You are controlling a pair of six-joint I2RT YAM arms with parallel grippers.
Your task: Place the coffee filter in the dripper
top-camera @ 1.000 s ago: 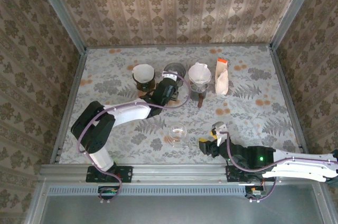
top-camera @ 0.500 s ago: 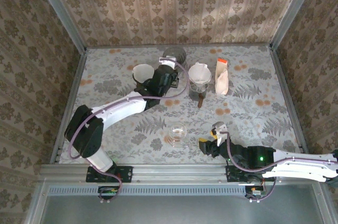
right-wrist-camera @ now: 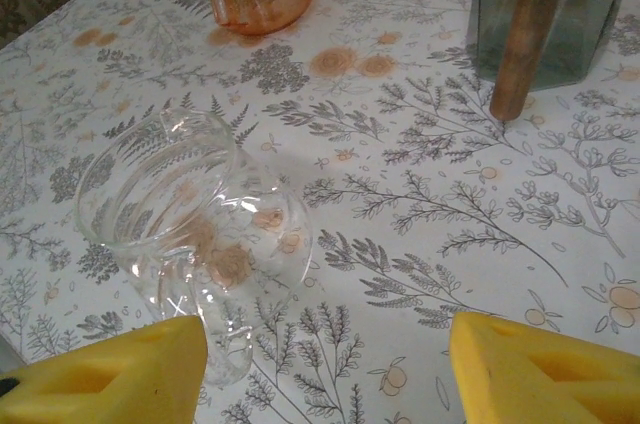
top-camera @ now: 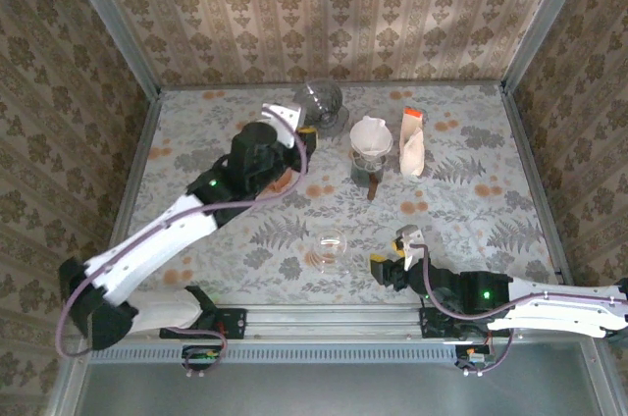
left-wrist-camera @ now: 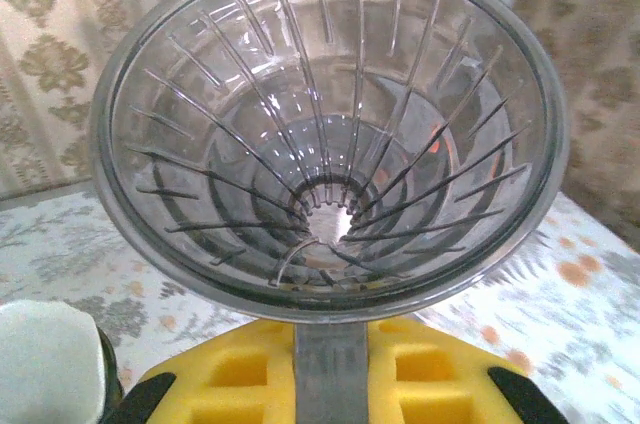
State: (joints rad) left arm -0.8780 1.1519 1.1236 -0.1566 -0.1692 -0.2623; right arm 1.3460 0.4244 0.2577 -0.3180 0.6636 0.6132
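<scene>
Left wrist view: my left gripper [left-wrist-camera: 330,384] is clamped on the tab of the clear ribbed dripper [left-wrist-camera: 330,124], lifting it off the surface [top-camera: 471,220], probably to take the paper (nothing inside yet). The coffee filter [top-camera: 371,134] sits atop a grey glass server [top-camera: 368,169]. My right gripper [top-camera: 391,251] idles wide beside an empty glass pitcher [top-camera: 329,247]

Glass pitcher [top-camera: 330,247], coffee bag [top-camera: 412,149], floral tbl [top-camera: 471,202]

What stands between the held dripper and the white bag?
A white paper filter on a wood-handled grey container, between dripper and white bag, in the top view.
</scene>
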